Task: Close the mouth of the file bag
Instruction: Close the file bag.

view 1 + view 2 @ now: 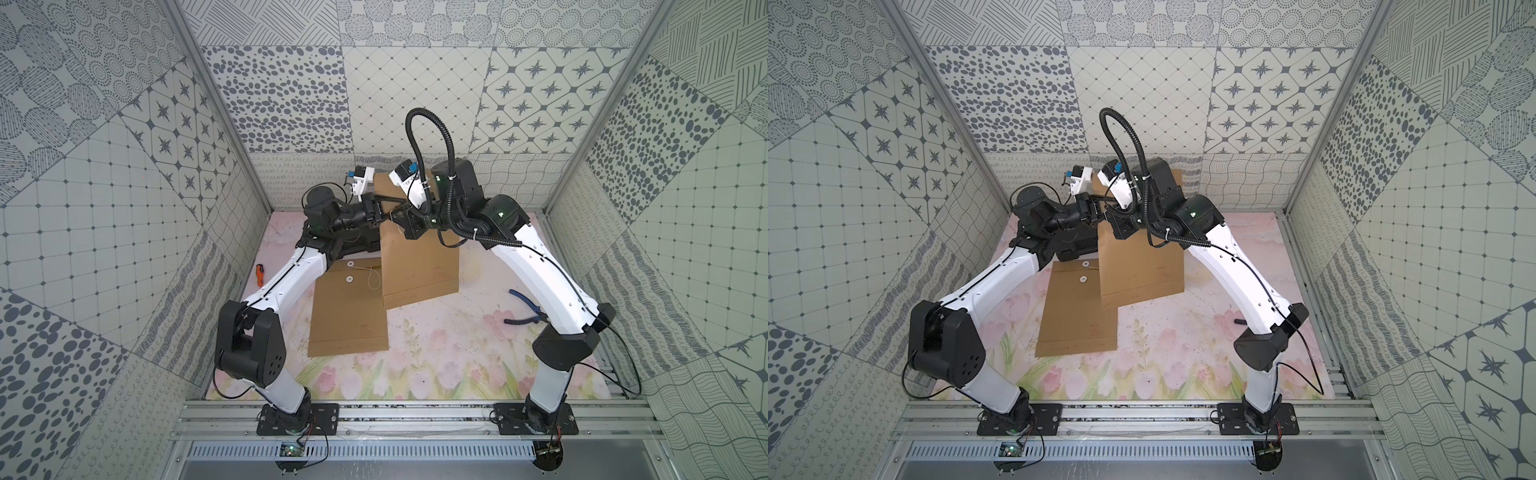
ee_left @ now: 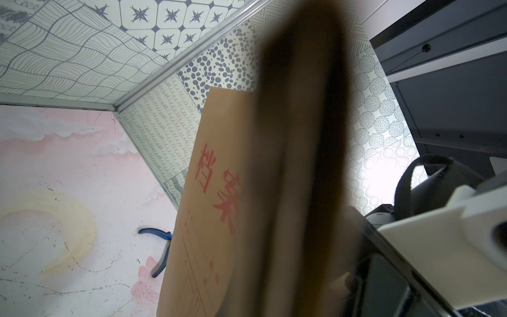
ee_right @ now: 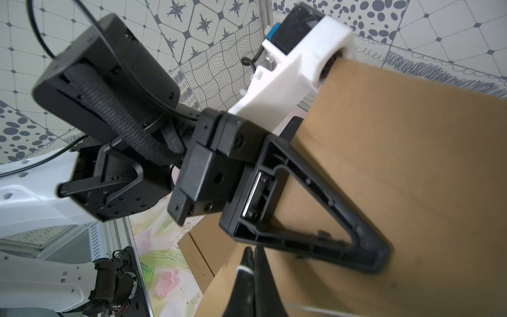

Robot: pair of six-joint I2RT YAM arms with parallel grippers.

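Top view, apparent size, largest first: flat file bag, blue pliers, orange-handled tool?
1. flat file bag
2. blue pliers, partly hidden behind the right arm
3. orange-handled tool, clearly smallest

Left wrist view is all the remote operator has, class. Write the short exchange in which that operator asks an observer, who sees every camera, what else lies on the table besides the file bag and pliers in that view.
Operator: I see the lifted file bag with red print. Is there another bag?
Observer: Yes. A flat file bag lies on the table, and both top views show the lifted one overlapping its corner.
Operator: I also see blue pliers. Is there any other tool?
Observer: Yes. In a top view an orange-handled tool lies near the table's left edge.
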